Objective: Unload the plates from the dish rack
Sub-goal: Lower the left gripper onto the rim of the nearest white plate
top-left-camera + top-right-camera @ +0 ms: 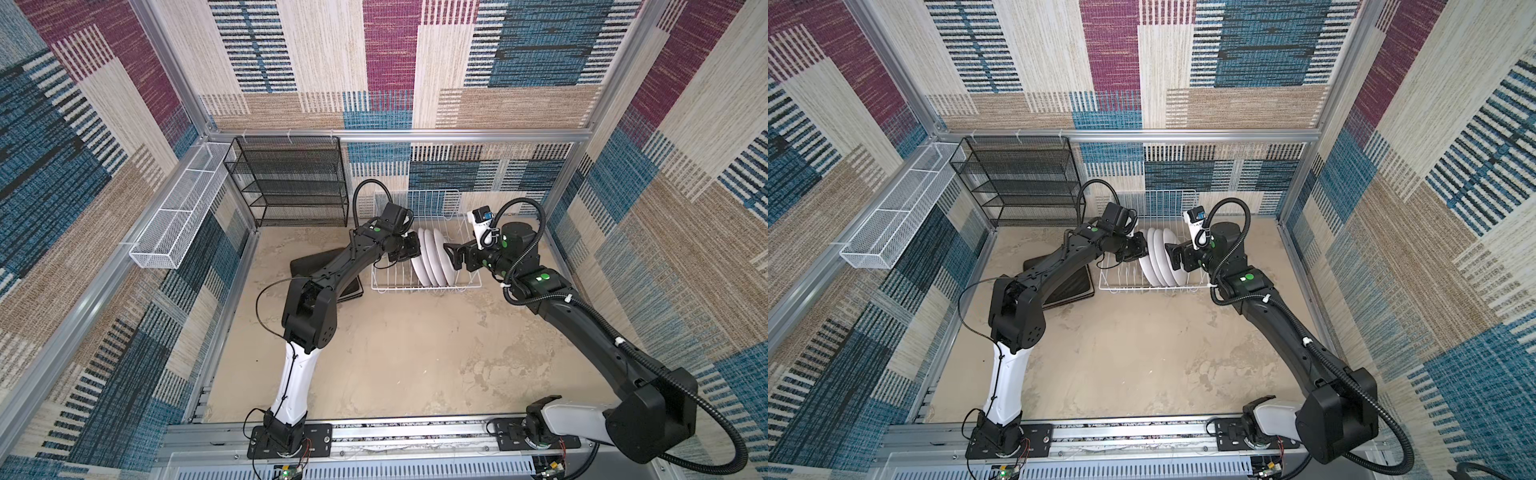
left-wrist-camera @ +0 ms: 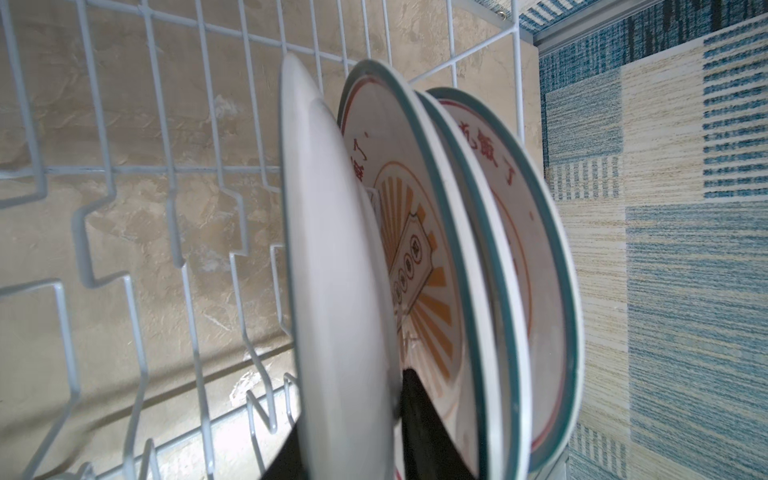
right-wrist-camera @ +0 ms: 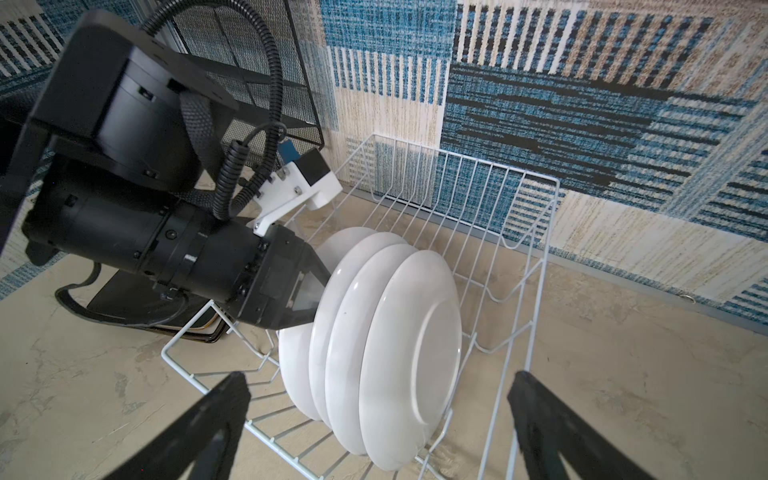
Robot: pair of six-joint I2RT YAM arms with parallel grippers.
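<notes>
The white wire dish rack [image 1: 415, 287] [image 1: 1142, 288] stands at the back of the table with several round white plates [image 1: 434, 259] [image 1: 1160, 262] upright in it, backs toward the right arm. My left gripper [image 1: 415, 249] [image 2: 349, 415] reaches in from the left. Its fingers sit on both sides of the rim of the leftmost plate [image 2: 332, 270] [image 3: 295, 357], closing on it. Orange sunburst faces show on the plates behind it [image 2: 419, 266]. My right gripper [image 1: 451, 255] [image 3: 378, 376] hangs open just right of the plates, touching nothing. Black square plates [image 1: 307, 264] [image 3: 199, 330] lie stacked left of the rack, partly under the left arm.
A black mesh shelf unit [image 1: 291, 183] stands against the back wall left of the rack. A long white mesh basket [image 1: 178, 216] hangs on the left wall. The carpeted back wall rises close behind the rack. Bare beige tabletop [image 1: 395, 353] lies in front.
</notes>
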